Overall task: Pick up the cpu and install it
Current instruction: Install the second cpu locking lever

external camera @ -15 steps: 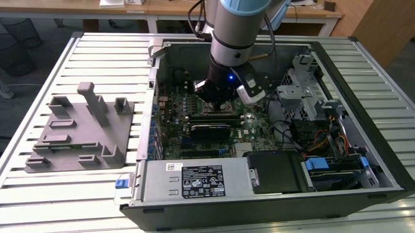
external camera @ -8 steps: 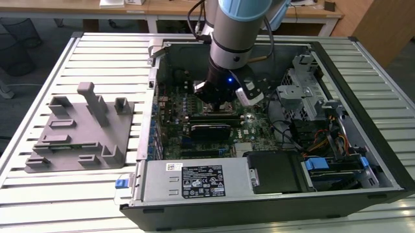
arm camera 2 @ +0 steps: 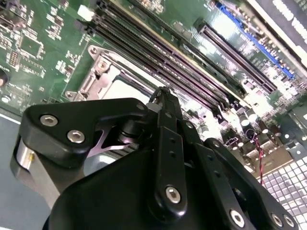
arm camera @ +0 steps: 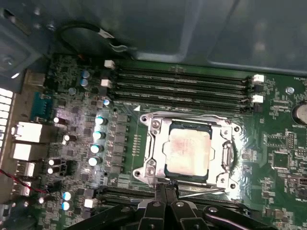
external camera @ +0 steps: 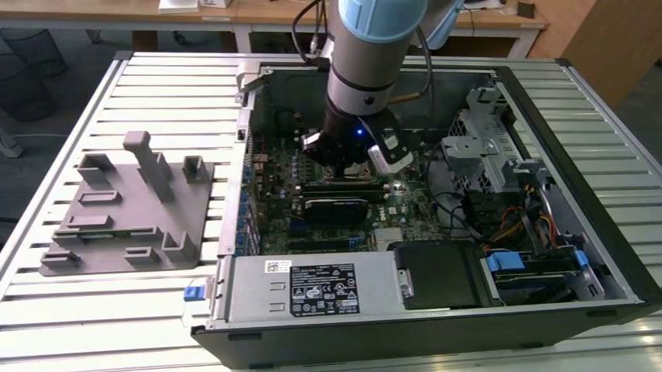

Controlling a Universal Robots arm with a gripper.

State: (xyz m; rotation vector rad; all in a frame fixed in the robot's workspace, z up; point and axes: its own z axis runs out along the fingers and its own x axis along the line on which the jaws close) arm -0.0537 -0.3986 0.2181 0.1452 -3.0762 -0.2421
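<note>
Arm reaches down into the open computer case [external camera: 579, 101] on the slatted table [external camera: 155, 85]; gripper [external camera: 357, 159] hangs low over the motherboard [external camera: 404, 205], near the middle of the board in the exterior view.

The cpu [arm camera: 188, 149] lies flat inside the socket frame [arm camera: 152, 125], pale silver top up, edges square with the frame opening as far as the first wrist view shows. It looks seated, and nothing is touching it. In the second wrist view a pale patch of it [arm camera 2: 123, 87] shows inside the frame, just beyond the gripper tip.

Fingers: the two fingertips [arm camera: 165, 188] are pressed together at the frame's near edge, no visible gap between them, nothing held between them. Whether the tips touch the frame or hover just above it cannot be told.

Risks, as judgement:
- The closed tips are very close to the frame and chip; a downward or sideways slip could scrape the metal top or push the chip askew in the socket, which could bend contacts beneath.
- Memory slots [arm camera: 182, 81] run just beside the socket; a wide swing of the linkage could catch them.
- The grey tray [external camera: 124, 209] sits well apart on the table, no hazard.
</note>
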